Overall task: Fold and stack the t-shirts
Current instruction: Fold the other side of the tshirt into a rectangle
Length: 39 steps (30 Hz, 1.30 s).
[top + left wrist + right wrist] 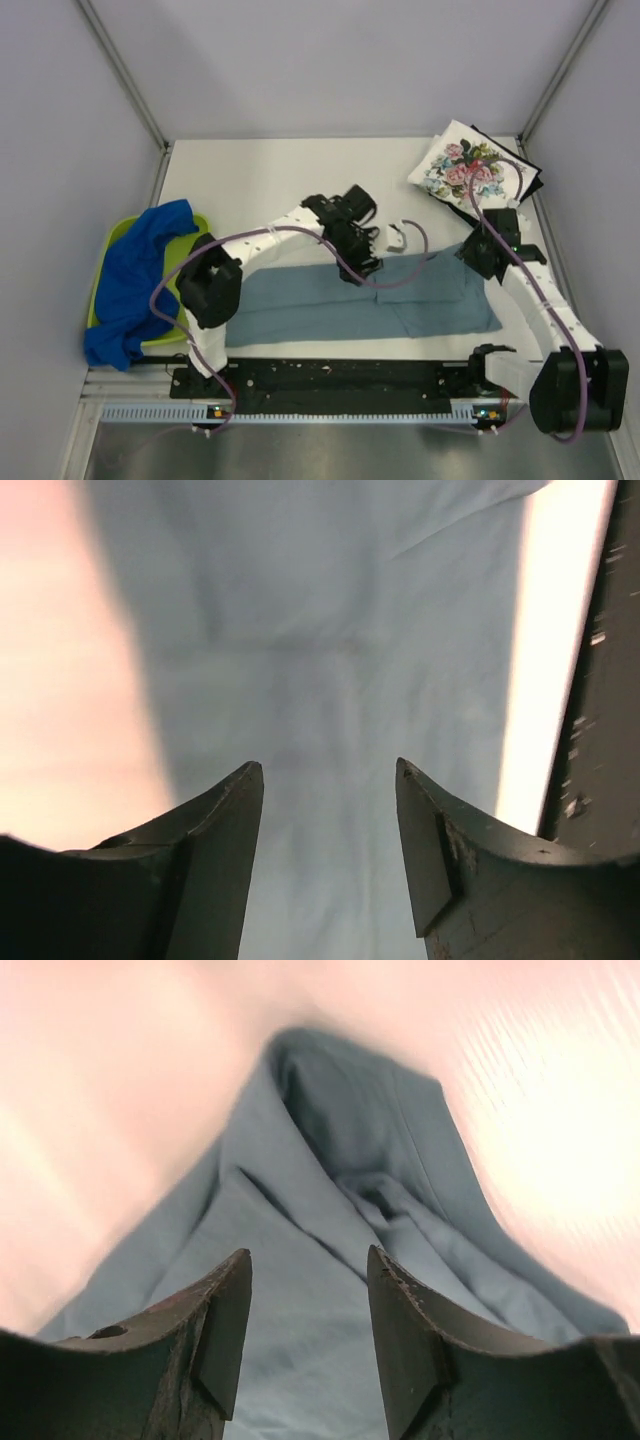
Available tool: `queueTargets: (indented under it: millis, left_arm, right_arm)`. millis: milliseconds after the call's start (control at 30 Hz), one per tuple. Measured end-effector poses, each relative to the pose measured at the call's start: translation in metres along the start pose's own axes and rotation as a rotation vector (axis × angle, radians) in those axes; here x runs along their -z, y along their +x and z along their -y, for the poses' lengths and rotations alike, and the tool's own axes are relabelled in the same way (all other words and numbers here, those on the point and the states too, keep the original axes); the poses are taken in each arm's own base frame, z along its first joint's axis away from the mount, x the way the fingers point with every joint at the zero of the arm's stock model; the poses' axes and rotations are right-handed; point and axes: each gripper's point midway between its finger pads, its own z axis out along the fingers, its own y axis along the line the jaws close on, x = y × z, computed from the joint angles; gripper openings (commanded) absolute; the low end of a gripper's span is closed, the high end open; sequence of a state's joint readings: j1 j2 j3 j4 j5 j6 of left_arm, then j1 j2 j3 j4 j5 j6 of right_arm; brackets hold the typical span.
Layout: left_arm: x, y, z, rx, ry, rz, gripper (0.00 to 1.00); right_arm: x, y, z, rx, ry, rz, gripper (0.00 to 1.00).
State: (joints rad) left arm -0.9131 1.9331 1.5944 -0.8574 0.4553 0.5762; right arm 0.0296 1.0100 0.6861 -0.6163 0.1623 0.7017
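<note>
Nearest me, the plain dusty grey-blue cloth t-shirt lies flat along the near edge of the white table. It is part-folded into a long band, with a layer doubled over at its right end. My left gripper hangs over the band's far edge around the middle, fingers spread, only cloth below them and nothing pinched. My right gripper sits over the right end, above a rumpled ridge of bunched fabric. Its fingers are also apart and empty.

My worry is the grasp. If either side closes on the top layer alone, I judge the fold would peel open rather than carry over. If the right one bites into that ridge, it could drag several layers and skew the band. Uneven lift between the two arms would twist it.

Further left, the bright royal blue t-shirt is heaped in the lime-green plastic tray and spills over its near rim, so a snag could pull it out. At the far right corner the white floral-print t-shirt lies folded on the black t-shirt, close to the table's edge. A careless placement there could push the stack off.
</note>
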Motion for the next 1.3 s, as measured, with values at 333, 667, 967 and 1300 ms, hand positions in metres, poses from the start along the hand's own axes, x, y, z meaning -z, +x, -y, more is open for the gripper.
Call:
queueTargets:
  millis: [333, 667, 967, 1300]
  left_arm:
    - [0.095, 0.186, -0.099, 0.447, -0.351, -0.116, 0.63]
    - [0.101, 0.283, -0.081, 0.582, -0.415, -0.225, 0.51]
    - [0.101, 0.291, -0.081, 0.634, -0.44, -0.217, 0.51]
    - [0.102, 0.291, -0.082, 0.654, -0.446, -0.206, 0.51]
  right_arm:
    - [-0.062, -0.019, -0.012, 0.199, 0.096, -0.069, 0.45]
    - [-0.075, -0.02, -0.006, 0.206, 0.126, -0.043, 0.0]
    - [-0.076, -0.011, 0.019, 0.175, 0.198, -0.046, 0.01]
    - [-0.042, -0.04, -0.004, 0.152, 0.029, 0.083, 0.52]
